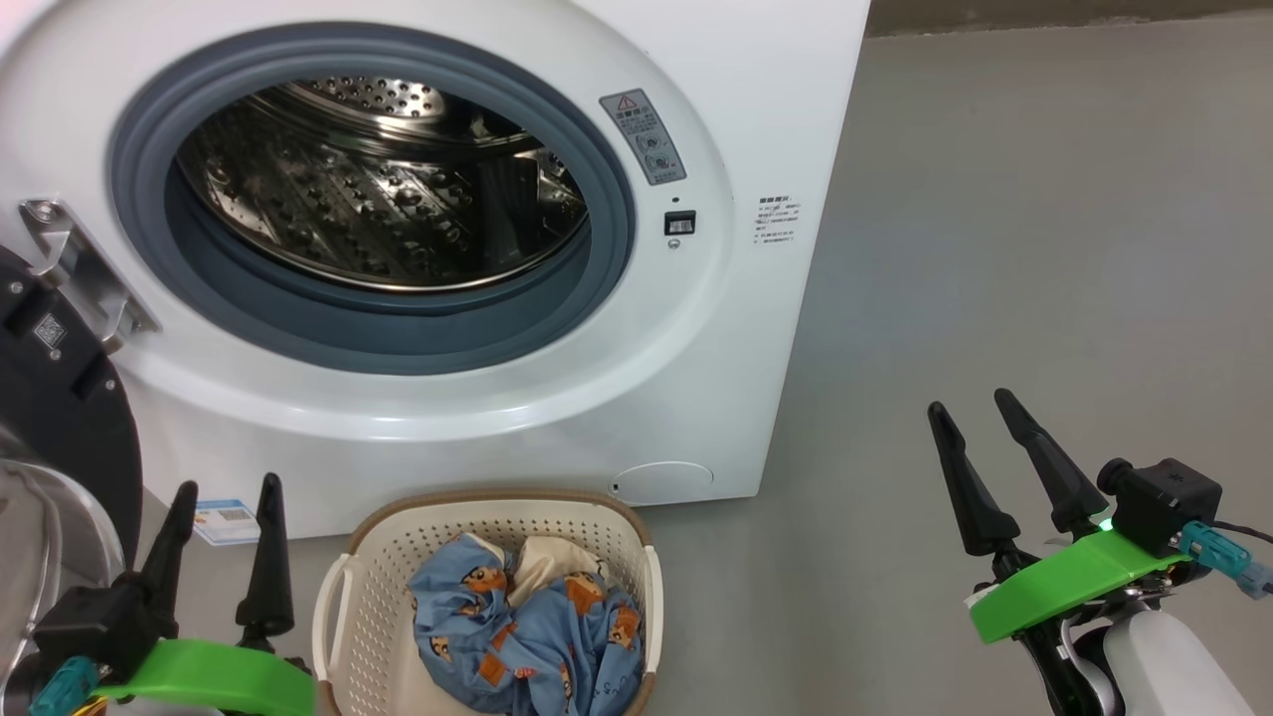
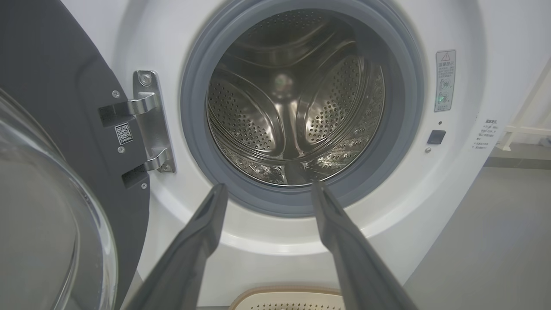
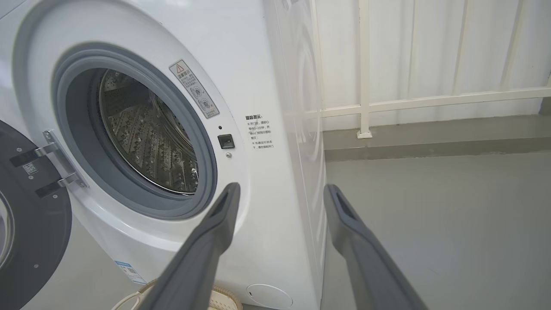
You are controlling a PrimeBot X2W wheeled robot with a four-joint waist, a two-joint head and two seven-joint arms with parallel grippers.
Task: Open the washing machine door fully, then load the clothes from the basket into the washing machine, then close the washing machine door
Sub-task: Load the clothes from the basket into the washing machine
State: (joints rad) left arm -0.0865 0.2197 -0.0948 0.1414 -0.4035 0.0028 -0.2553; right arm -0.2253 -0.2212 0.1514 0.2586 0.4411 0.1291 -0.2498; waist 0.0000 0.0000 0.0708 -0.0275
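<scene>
The white washing machine (image 1: 756,119) stands with its steel drum (image 1: 378,189) exposed inside the grey rubber ring. Its door (image 1: 60,418) is swung open to the left on a metal hinge (image 1: 75,264); the black rim and glass bowl (image 2: 43,224) show at the left wrist view's left. On the floor before the machine sits the cream basket (image 1: 388,557) holding the light-blue bear-print clothes (image 1: 537,636) and a cream garment (image 1: 547,557). My left gripper (image 1: 227,492) is open, left of the basket. My right gripper (image 1: 970,408) is open over bare floor to the right.
Grey floor (image 1: 1044,249) stretches to the right of the machine. A white railing (image 3: 366,86) stands against the wall behind it. The open door takes up the space at my left.
</scene>
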